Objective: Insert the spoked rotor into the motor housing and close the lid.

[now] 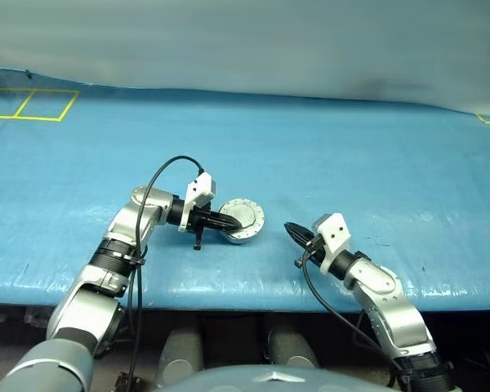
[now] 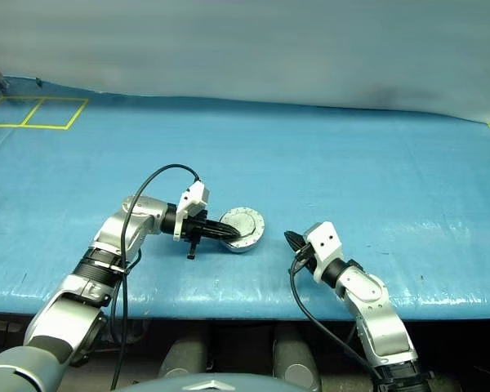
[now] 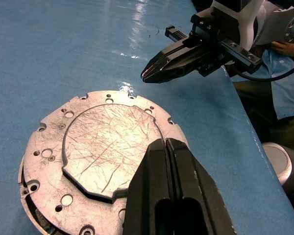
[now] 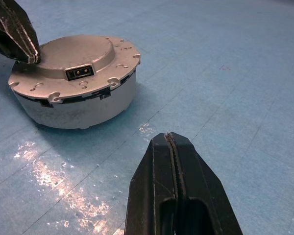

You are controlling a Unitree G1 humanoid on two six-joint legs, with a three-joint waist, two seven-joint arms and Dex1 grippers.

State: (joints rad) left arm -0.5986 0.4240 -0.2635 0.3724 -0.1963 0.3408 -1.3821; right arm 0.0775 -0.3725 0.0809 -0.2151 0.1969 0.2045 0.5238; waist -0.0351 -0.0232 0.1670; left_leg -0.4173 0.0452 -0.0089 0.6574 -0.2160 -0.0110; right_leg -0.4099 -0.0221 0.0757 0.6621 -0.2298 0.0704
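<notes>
Motor housing point(image 4: 83, 100), a squat round silver can, sits on the blue table cover point(image 1: 351, 155) with the lid point(image 3: 95, 147) lying flat on top of it, covering its opening. The lid is scratched silvery metal with small holes around its notched edge and a raised round centre; a small rectangular socket shows on its side facing the right gripper.

Nearest the table's front edge, to the right of the housing, the right gripper point(image 1: 292, 231) hovers low over the cover, its two black fingers pressed together with nothing between them. It points toward the housing but stays apart from it.

On the housing's other side, the left gripper point(image 1: 231, 220) reaches in from the left, its fingers also pinched fully together and empty. Their tips rest on or just above the lid's top face, near its edge; actual contact is hard to judge.

Beyond the housing, yellow tape lines point(image 1: 33, 104) mark squares at the far left of the cover.
</notes>
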